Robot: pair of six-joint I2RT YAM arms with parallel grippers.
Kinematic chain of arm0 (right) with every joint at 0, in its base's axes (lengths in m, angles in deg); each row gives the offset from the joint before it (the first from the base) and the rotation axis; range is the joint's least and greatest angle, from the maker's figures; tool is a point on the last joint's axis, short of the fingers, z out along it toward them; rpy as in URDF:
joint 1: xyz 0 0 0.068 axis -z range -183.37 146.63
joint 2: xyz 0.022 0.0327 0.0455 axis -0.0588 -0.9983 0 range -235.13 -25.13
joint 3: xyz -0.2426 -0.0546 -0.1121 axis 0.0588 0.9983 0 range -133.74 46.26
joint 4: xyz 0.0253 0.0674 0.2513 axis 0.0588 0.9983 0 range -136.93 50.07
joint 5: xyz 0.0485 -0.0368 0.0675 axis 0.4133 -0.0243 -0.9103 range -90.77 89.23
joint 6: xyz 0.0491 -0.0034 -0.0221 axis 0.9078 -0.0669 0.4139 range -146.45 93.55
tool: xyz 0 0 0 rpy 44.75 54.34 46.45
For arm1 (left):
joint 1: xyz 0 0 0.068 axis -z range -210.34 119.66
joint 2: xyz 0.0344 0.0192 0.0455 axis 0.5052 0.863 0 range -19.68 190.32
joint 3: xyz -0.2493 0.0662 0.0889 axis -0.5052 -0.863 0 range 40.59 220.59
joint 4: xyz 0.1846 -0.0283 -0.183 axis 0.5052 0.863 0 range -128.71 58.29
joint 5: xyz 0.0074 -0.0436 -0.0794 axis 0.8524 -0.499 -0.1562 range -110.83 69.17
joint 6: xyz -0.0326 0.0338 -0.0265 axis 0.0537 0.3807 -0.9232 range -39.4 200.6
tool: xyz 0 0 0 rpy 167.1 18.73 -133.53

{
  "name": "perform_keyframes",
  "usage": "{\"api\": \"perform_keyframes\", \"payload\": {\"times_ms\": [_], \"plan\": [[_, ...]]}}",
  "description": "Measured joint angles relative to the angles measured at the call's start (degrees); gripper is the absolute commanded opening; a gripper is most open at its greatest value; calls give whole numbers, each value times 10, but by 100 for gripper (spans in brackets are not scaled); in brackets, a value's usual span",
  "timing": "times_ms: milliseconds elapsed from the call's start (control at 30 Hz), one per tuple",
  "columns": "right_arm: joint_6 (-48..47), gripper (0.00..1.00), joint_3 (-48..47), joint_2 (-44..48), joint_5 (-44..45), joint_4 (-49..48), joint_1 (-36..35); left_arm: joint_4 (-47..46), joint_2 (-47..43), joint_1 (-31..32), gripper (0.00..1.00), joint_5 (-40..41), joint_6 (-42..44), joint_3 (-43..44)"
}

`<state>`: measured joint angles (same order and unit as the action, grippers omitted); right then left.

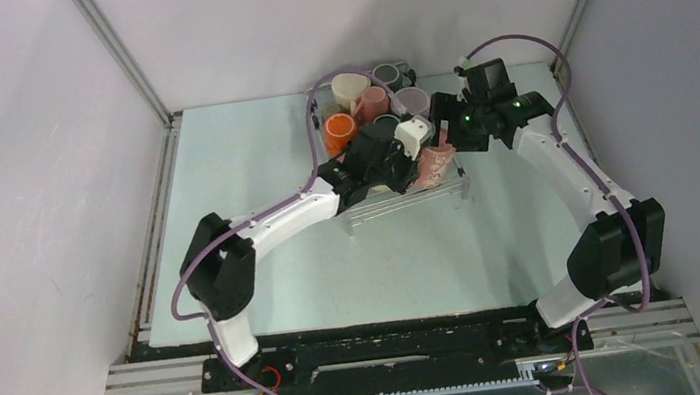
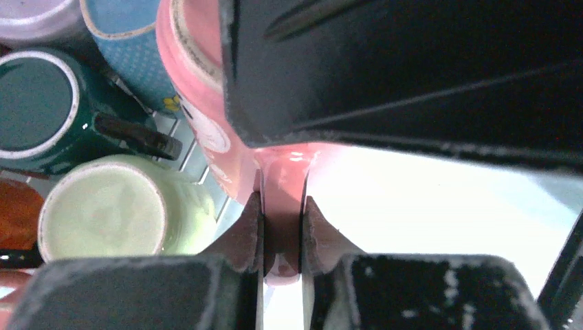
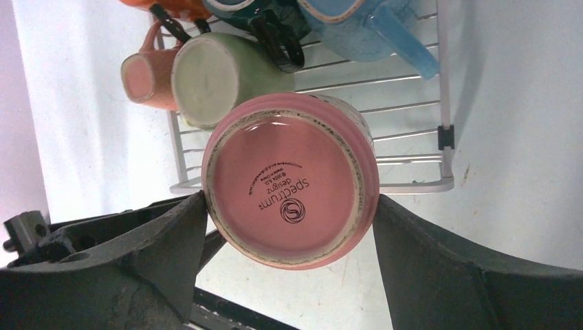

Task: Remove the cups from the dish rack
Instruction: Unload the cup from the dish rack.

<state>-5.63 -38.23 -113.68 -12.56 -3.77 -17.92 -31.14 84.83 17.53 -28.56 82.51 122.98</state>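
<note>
The left arm (image 1: 269,223) rises from its base at the near left, bends at the elbow and stretches forward and to the right, low over the table (image 1: 242,170), with its wrist above the near half of the rack (image 1: 407,201). The left gripper (image 2: 282,206) is almost fully closed. Its two fingers (image 2: 251,227) pinch the handle (image 2: 282,182) of the pink mug (image 1: 436,164), one on each flat side.

To the left of that grip, the wrist view shows a green mug (image 2: 103,220), a teal mug (image 2: 34,103) with a dark handle and a blue mug (image 2: 130,41). They stand crowded together on the rack's ribs, just beside the pink mug. From above, an orange mug (image 1: 339,130), a cream mug (image 1: 350,87) and a few more are packed at the rack's far end.

The rack sits in the middle of the table, towards the far side. The pink mug is over the rack's near right part, tipped so that its stamped base faces the right wrist camera. Whether it touches the ribs cannot be told.

The right gripper (image 3: 292,199) stands wide, with the pink mug's body between its fingers (image 3: 165,234). Both tips meet the mug's sides just above its base, so each gripper has a hold on the same mug.

The right arm (image 1: 564,166) climbs from its base at the near right and folds at the elbow by the right wall. It then reaches forward and to the left, with its wrist at the rack's far right corner and the gripper pointing back towards the left arm.
</note>
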Motion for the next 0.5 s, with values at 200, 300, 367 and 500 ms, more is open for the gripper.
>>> {"api": "perform_keyframes", "payload": {"times_ms": [200, 300, 367, 500], "plan": [[6, 93, 0, 24, 2, 8, -21, -21, -42, 0, 0, -7, -22, -44], [8, 95, 0, 31, 4, 8, -30, -27, -58, 0, 0, -8, -31, -62], [10, 97, 0, 33, 8, 9, -36, -30, -66, 0, 0, -9, -36, -71], [15, 99, 0, 39, 10, 8, -42, -40, -80, 0, 0, -10, -45, -93]]}}
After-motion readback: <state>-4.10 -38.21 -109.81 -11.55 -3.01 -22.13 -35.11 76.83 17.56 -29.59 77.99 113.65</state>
